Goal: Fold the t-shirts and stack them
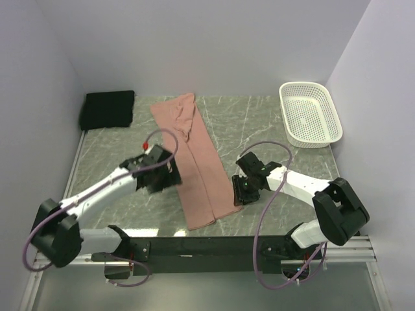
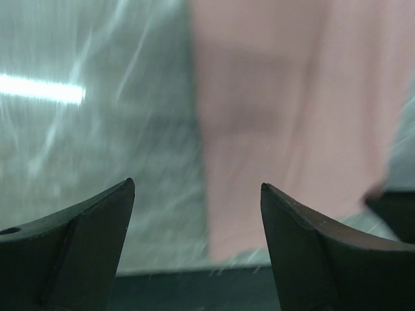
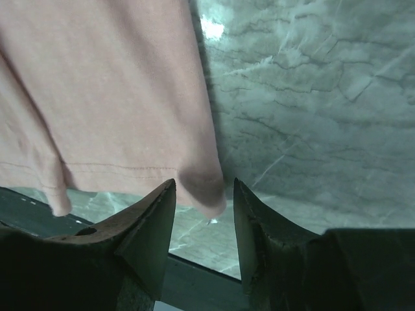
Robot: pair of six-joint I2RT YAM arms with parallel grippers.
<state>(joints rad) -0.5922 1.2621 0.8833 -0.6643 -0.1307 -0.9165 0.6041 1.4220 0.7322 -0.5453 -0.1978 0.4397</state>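
The salmon-pink t-shirt (image 1: 198, 165) lies folded into a long narrow strip running from the back centre to the near edge of the table. The black folded t-shirt (image 1: 107, 109) sits at the back left. My left gripper (image 1: 167, 172) is open and empty just left of the strip's middle; in the left wrist view the pink cloth (image 2: 292, 110) lies ahead of the fingertips (image 2: 123, 194). My right gripper (image 1: 238, 194) is open at the strip's near right corner. In the right wrist view that hem corner (image 3: 204, 188) hangs between the parted fingers (image 3: 159, 201), not clamped.
A white mesh basket (image 1: 310, 113) stands at the back right. The grey marble table (image 1: 259, 129) has white walls at the back and both sides. A dark rail (image 1: 207, 246) runs along the near edge by the arm bases.
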